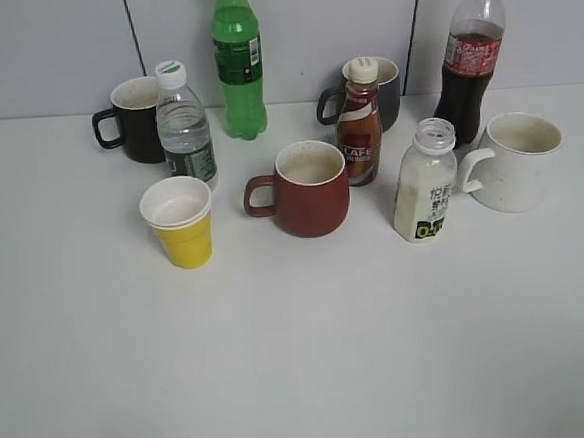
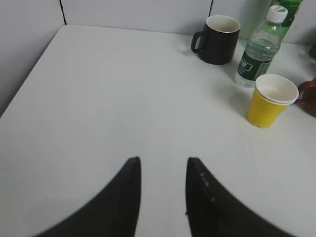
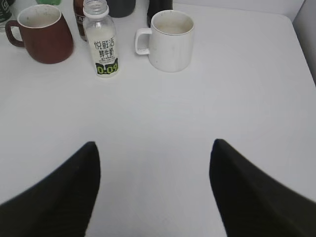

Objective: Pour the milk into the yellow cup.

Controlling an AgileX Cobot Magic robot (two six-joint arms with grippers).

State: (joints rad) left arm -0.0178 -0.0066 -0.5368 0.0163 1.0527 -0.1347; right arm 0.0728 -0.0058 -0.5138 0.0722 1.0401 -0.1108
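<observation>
Upright on the white table (image 1: 303,379) the milk (image 1: 425,182) is seen, capless, right of centre in the exterior view, between the red mug (image 1: 310,189) and the white mug (image 1: 513,160), just beside the latter's handle. The coffee bottle (image 1: 359,134) is placed just behind and to its left. The yellow cup (image 1: 180,223) is found well apart from the milk, on the left, in front of the water bottle (image 1: 184,125), with a black mug (image 1: 130,120) behind. No arm is shown in the exterior view.

In the left wrist view the left gripper (image 2: 163,170) is held over bare table with its fingers slightly apart, nothing between them; the yellow cup lies near the right edge. In the right wrist view the right gripper (image 3: 154,163) is spread wide and empty, with the milk well ahead at upper left. The cup's inside appears empty, though its bottom is only partly seen.
</observation>
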